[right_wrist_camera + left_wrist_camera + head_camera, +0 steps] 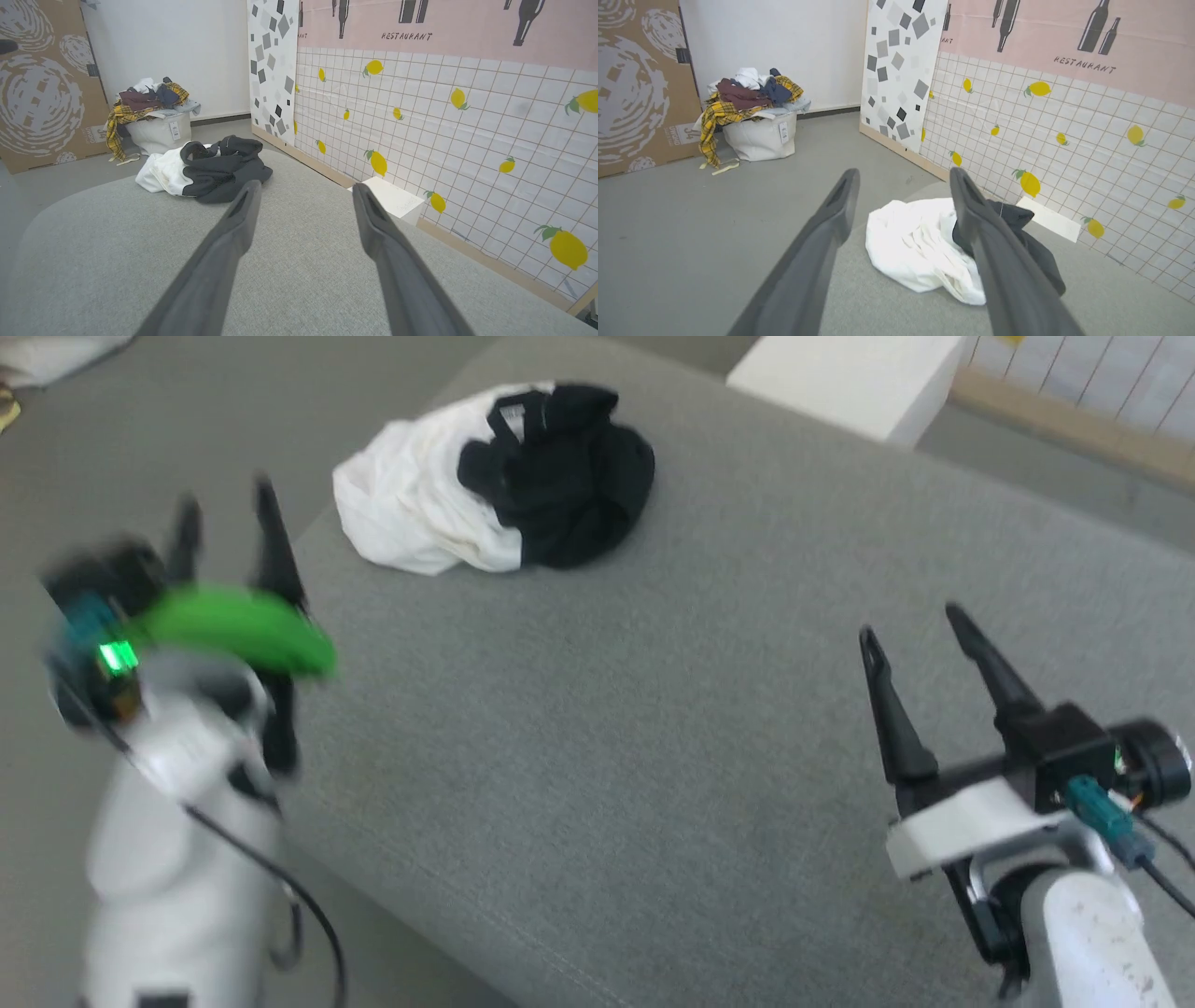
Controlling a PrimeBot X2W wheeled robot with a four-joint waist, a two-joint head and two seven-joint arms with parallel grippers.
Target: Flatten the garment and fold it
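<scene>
Task at zero: nothing flattened, nothing folded.

The garment (420, 513) lies as a crumpled heap in the upper middle of the head view, near the far edge of the grey bench (653, 784). Its white body is bunched to frame left and its black parts are wadded against that on the right. No hem or sleeve is laid out. A black band shows on top, but I cannot tell if it is the collar. The left gripper (226, 502) is blurred at frame left, jaws wide and empty, short of the cloth. The right gripper (910, 623) is at lower right, also wide and empty, well apart from the heap. Judged left to do: take hold, spread, smooth flat, then fold.
</scene>
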